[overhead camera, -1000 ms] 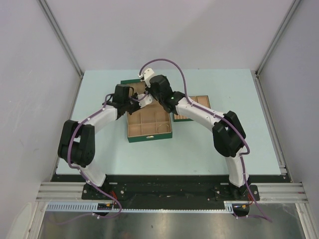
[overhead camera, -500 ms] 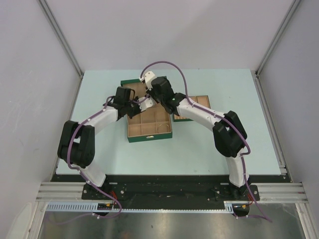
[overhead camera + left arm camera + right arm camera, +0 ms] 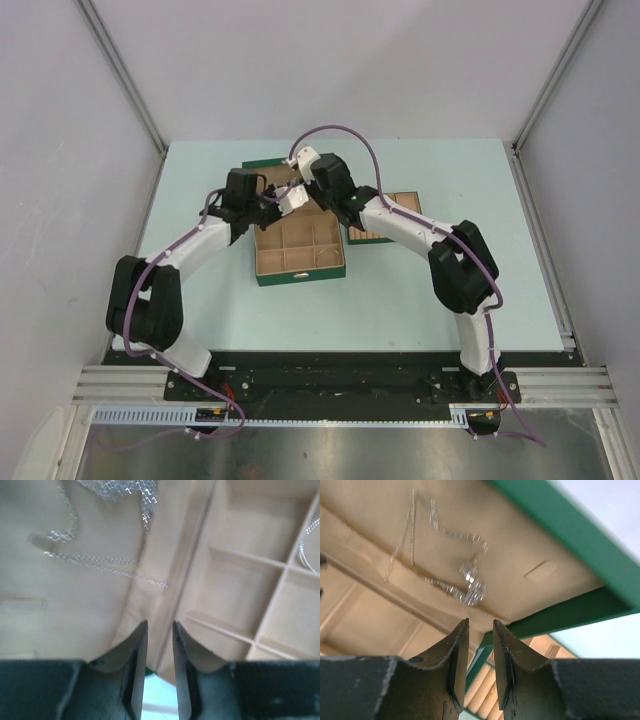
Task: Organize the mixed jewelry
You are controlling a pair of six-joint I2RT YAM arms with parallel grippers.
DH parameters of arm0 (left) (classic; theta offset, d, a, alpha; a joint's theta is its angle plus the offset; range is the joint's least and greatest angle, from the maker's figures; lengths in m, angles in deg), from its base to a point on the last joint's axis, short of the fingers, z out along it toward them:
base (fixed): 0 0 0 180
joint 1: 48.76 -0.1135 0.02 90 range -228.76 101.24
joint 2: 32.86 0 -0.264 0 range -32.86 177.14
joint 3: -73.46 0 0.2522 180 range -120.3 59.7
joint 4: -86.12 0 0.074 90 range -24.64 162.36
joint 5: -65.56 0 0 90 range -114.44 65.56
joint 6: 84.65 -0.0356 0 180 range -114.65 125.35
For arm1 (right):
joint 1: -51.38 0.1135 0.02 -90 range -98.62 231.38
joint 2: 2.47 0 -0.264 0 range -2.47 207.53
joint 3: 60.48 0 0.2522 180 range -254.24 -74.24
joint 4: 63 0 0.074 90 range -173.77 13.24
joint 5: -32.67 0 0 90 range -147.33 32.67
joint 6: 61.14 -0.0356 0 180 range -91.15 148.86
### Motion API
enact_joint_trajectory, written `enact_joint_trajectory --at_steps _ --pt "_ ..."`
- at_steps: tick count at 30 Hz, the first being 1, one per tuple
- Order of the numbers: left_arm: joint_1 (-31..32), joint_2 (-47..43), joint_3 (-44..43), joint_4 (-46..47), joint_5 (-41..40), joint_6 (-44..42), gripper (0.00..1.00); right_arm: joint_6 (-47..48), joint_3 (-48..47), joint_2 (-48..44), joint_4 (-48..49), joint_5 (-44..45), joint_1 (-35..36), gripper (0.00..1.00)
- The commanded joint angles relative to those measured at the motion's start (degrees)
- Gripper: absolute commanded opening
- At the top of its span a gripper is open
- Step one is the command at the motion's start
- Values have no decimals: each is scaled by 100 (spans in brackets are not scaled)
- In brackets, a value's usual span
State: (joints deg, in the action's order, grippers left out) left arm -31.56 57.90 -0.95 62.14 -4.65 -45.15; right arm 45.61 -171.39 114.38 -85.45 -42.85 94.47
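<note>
The left gripper has risen slightly and the right gripper has come down slightly over the green box [image 3: 300, 235], left gripper [image 3: 159, 630] and right gripper [image 3: 481, 630] narrow and empty, chain necklace [image 3: 445, 565] unplaced.

A chain necklace [image 3: 440, 562] lies on the open lid [image 3: 530, 545] of a box [image 3: 300, 262]. A divided tray [image 3: 395, 205] sits just right of the box.

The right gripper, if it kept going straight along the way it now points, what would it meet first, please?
Probably the sparkly pendant cluster of the chain necklace, lying on the tan lid lining just beyond the nearly closed, empty right gripper. Depth is unclear, so it might reach bare lining beside it.
</note>
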Motion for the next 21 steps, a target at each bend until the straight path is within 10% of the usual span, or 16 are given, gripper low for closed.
enact_joint_trajectory --at_steps 1,21 --pt "-93 -261 -378 547 122 181 32 118 204 -93 -397 -112 -11 30" --pt "-295 143 -404 838 359 427 38 -243 626 -988 -590 -481 -530 29"
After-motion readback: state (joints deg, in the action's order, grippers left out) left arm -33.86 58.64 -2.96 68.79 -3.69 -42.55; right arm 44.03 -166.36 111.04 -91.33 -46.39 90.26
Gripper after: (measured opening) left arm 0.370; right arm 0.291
